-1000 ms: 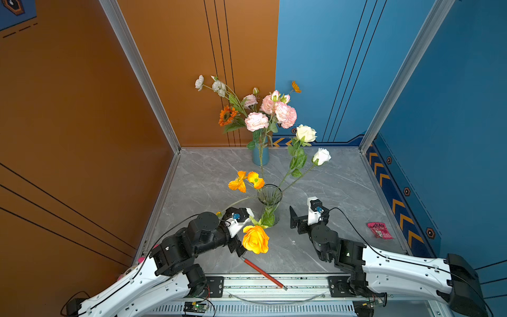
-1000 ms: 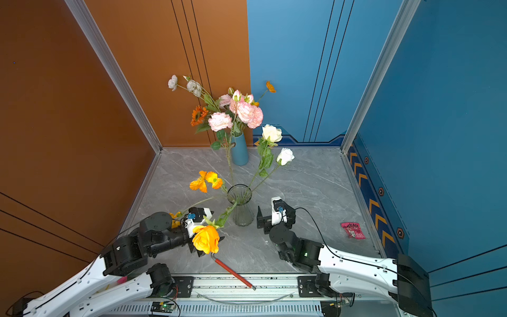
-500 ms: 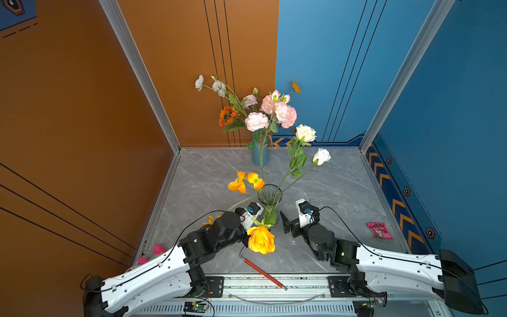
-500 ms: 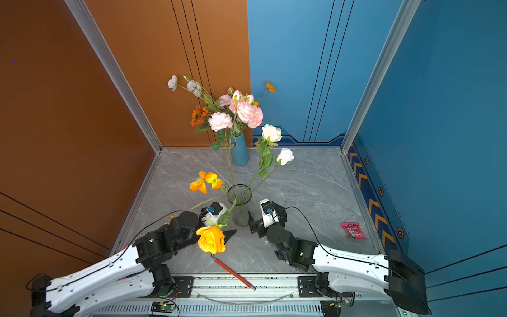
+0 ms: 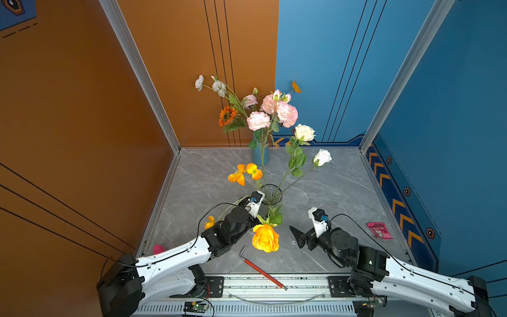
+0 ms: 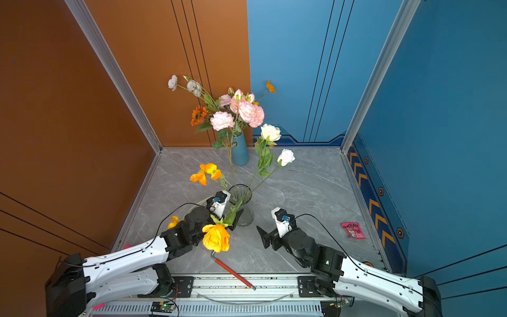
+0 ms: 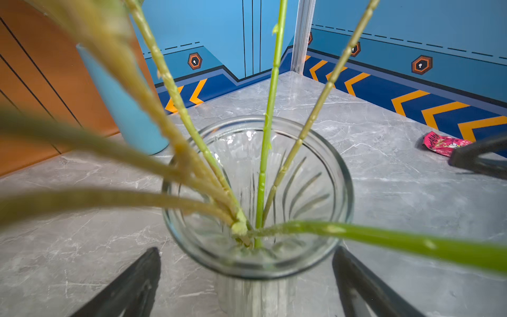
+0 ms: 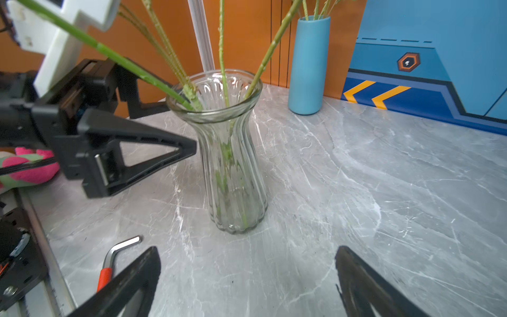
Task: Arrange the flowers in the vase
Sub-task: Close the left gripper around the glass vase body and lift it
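Our left gripper [image 7: 247,251] has advanced to straddle the vase [image 8: 233,170], jaws wide; our right gripper [image 5: 297,235] has backed off, wide too. We see flowers [image 5: 265,237] standing in the vase.

Flower stems [image 7: 82,198] blurred close up, pink wrapper [image 7: 440,143] partly hidden

Noted the ribbed clear glass vase [image 6: 245,216] upright on the tabletop, midway across and nearer the front edge. From it I saw a cream rose [image 5: 304,132] and a white rose [image 5: 322,157] leaning toward the back right corner. Orange poppies [image 5: 245,173] leaned left, and a yellow rose [image 5: 265,237] drooped over the rim toward the front edge. Big pink blooms [image 5: 279,111] rose from the glass vase too, and an orange sunflower head [image 5: 227,115] stood in a blue vase [image 5: 260,156] at the back edge.
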`<state>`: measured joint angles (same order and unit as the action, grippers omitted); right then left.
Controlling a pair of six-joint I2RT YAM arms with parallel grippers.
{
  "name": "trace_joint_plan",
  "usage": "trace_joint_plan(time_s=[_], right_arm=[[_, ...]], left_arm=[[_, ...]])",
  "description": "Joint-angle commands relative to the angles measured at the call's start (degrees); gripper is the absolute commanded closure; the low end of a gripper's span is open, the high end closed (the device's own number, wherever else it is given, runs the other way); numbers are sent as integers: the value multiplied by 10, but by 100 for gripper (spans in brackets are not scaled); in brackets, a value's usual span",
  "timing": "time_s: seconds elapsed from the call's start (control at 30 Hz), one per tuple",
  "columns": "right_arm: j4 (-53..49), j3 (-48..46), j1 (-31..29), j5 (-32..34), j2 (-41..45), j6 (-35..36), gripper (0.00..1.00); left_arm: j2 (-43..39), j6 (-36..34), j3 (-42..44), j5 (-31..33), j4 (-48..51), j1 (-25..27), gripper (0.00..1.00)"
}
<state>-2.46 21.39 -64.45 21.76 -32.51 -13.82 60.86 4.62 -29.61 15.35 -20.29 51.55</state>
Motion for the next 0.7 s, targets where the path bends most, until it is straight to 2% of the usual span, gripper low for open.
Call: trace_joint_plan(time_s=[0.0,0.33,0.67], right_arm=[[-38,-14,-1,-24,18,-13,0],[-6,-24,-1,-32,19,-12,0],[1,-29,0,-36,23,-20,0]], left_arm=[[14,-10,2,-46,-64,-12,2],[76,-17,-16,-94,-118,-33,2],[95,-35,-17,-74,-135,-35,1]])
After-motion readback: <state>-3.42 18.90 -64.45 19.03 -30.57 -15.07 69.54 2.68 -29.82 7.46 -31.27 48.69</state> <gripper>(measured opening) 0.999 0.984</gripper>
